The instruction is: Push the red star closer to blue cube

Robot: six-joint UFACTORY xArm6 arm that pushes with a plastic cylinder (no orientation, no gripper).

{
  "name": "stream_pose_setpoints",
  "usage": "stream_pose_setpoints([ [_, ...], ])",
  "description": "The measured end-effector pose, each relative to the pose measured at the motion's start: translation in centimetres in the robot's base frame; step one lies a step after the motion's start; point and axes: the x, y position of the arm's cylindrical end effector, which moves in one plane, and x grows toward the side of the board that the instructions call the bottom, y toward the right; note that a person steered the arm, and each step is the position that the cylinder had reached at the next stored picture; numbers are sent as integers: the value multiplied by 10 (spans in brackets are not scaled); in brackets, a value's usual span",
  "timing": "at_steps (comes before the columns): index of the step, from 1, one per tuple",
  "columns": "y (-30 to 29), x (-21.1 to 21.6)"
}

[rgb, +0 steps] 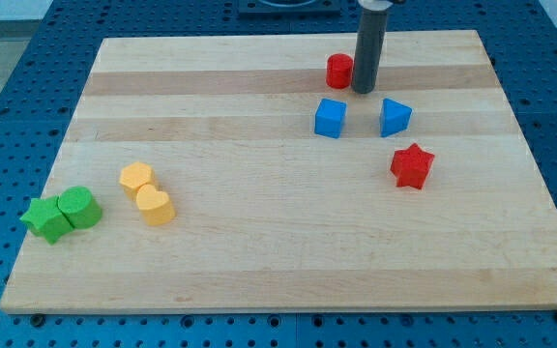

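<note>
The red star lies on the wooden board at the view's right of centre. The blue cube sits up and to the left of it, about a block's width apart. My tip stands near the view's top, just right of a red cylinder and above the gap between the blue cube and a blue wedge-like block. The tip touches neither the star nor the cube.
A yellow block and a yellow heart lie at the left of centre. A green star and a green block sit near the board's left edge. Blue pegboard surrounds the board.
</note>
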Motion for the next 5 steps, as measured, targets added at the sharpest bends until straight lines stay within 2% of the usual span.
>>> stream_pose_setpoints([
  [1, 29, -1],
  [3, 156, 5],
  [5, 215, 50],
])
